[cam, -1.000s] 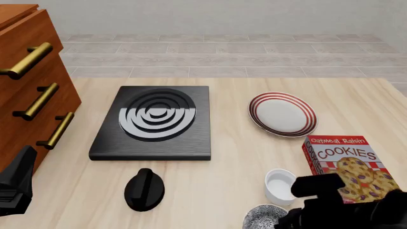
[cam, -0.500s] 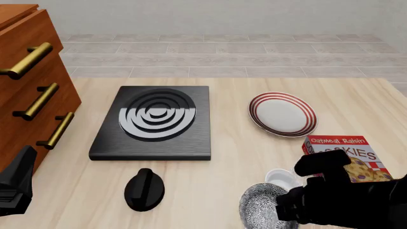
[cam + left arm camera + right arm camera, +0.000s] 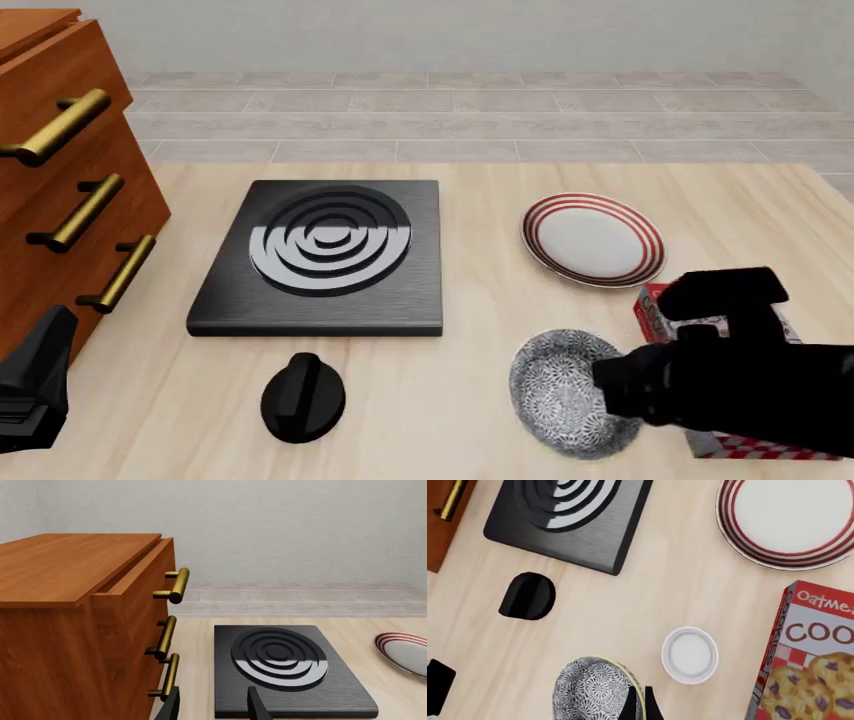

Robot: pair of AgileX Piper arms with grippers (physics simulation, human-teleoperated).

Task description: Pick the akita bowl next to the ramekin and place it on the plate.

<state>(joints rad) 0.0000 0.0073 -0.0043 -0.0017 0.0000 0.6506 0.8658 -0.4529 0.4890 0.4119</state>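
The akita bowl (image 3: 567,392) has been lifted off the table since a second ago, when only part of it showed at the bottom edge of the front view beside the ramekin (image 3: 690,654). It is now seen higher and further forward, tilted so its speckled inside faces the camera. The right gripper (image 3: 637,703) has been carried up with it, pinched on the bowl's rim. The ramekin is now hidden in the front view behind bowl and arm, and far more of the cookie box (image 3: 663,305) is covered by the arm than before.
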